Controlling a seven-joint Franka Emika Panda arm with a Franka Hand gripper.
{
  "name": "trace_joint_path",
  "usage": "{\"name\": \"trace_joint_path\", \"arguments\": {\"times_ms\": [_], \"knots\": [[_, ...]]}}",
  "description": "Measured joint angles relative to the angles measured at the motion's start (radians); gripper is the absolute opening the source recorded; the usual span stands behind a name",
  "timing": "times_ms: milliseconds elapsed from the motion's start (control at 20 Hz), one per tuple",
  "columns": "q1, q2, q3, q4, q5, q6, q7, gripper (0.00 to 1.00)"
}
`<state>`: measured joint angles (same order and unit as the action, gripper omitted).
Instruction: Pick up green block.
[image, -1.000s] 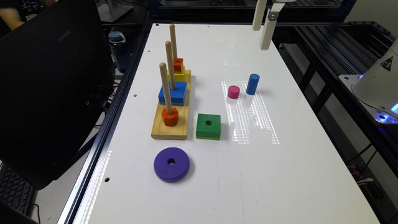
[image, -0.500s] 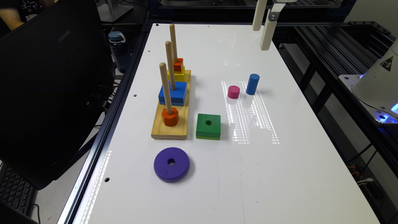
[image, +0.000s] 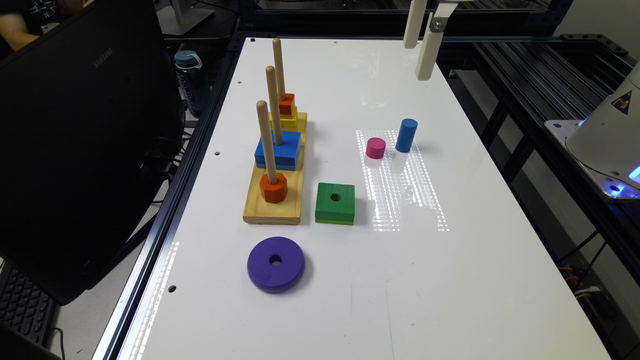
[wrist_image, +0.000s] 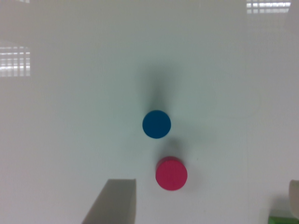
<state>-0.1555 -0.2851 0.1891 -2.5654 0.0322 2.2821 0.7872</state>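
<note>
A white table (image: 450, 280) held a set of wooden stacking toys. The green block (image: 335, 202), a flat dark-green square with a round centre hole and a thin lime-green bottom layer, lay flat on the table just beside the wooden peg base (image: 274, 200), on the exterior view's right of it. A sliver of green showed at one corner of the wrist view (wrist_image: 283, 220).

The gripper (image: 421, 42) hung high above the far end of the table, well apart from the green block. Its two white fingers stood wide apart and held nothing; in the wrist view one finger (wrist_image: 112, 201) showed at one side and the edge of the other at the opposite side, with bare table between them.

Below the gripper stood a blue cylinder (image: 406, 135), upright, and a shorter pink cylinder (image: 375, 148) just beside it. From the wrist camera they appeared as a blue disc (wrist_image: 156, 124) and a pink disc (wrist_image: 171, 173).

The peg base carried three upright pegs. The nearest held an orange octagonal piece (image: 273, 188), the middle a blue square block (image: 278, 150), the farthest a yellow piece (image: 284, 120) with a small orange one on top. A purple ring (image: 275, 263) lay flat on the table nearer the camera than the base.

A dark Samsung monitor (image: 75, 140) stood off the table at the exterior view's left, with a water bottle (image: 189, 80) behind it.
</note>
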Motion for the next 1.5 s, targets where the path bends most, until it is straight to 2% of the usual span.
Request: {"name": "trace_joint_path", "arguments": {"times_ms": [300, 700, 850, 1000, 1100, 1350, 1500], "knots": [[0.000, 0.057, 0.019, 0.049, 0.0002, 0.010, 0.018, 1.00], [0.000, 0.116, 0.032, 0.109, 0.0002, 0.011, 0.032, 1.00], [0.000, 0.133, 0.049, 0.128, 0.0002, 0.011, 0.051, 1.00], [0.000, 0.166, 0.078, 0.168, -0.0015, 0.011, 0.082, 1.00], [-0.001, 0.194, 0.091, 0.195, -0.0043, 0.011, 0.097, 1.00], [-0.001, 0.249, 0.107, 0.250, -0.0120, 0.011, 0.118, 1.00], [-0.002, 0.268, 0.113, 0.270, -0.0167, 0.010, 0.127, 1.00]]}}
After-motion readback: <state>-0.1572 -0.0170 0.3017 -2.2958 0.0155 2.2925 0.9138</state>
